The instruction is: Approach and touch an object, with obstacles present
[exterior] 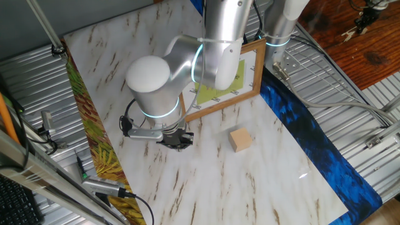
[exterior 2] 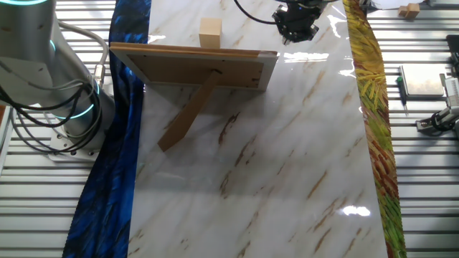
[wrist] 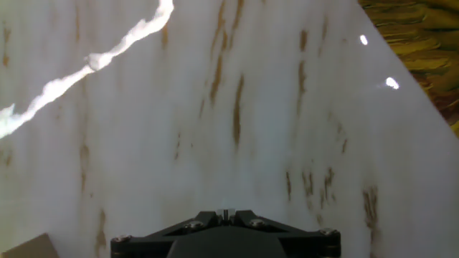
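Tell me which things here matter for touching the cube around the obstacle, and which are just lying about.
Job:
wooden cube
picture frame, the obstacle
gripper

Lying about:
blue cloth strip
yellow-green patterned strip
small wooden block off the table
cables

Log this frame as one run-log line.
phase: approach | gripper: low over table, jaws unclear | cube: untouched, apart from gripper | picture frame: standing behind cube

Tan cube (exterior: 240, 140), brown-veined white table (exterior: 275, 169)

Silver arm (exterior: 219, 44), white joint caps, glowing cyan rings, black end effector (exterior: 175, 139).
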Action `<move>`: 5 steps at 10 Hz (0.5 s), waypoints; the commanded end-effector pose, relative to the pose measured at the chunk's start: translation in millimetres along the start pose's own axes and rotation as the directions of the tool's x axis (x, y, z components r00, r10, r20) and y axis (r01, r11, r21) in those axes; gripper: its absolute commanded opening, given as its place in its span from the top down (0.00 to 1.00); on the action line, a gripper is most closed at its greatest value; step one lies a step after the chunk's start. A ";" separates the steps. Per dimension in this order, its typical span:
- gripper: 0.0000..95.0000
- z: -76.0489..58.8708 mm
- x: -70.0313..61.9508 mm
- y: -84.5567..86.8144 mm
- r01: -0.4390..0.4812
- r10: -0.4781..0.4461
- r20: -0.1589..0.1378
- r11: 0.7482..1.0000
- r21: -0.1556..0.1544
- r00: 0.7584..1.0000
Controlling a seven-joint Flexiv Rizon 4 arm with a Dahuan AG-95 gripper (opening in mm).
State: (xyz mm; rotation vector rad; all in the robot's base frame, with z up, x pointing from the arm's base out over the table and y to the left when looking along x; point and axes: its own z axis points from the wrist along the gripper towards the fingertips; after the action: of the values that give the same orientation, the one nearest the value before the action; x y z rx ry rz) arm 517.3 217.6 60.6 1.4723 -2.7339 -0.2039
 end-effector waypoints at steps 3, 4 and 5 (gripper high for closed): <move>1.00 -1.0 0.1 0.6 -0.112 0.112 -0.008 0.994 0.015 0.994; 1.00 -1.1 -0.3 -0.4 -0.132 0.132 -0.005 0.991 0.025 0.991; 1.00 -3.9 -0.3 -18.5 -0.114 0.114 -0.004 0.993 0.025 0.994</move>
State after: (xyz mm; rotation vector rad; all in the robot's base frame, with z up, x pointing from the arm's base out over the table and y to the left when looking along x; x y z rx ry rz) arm 530.6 207.4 61.7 1.2900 -2.8320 -0.1511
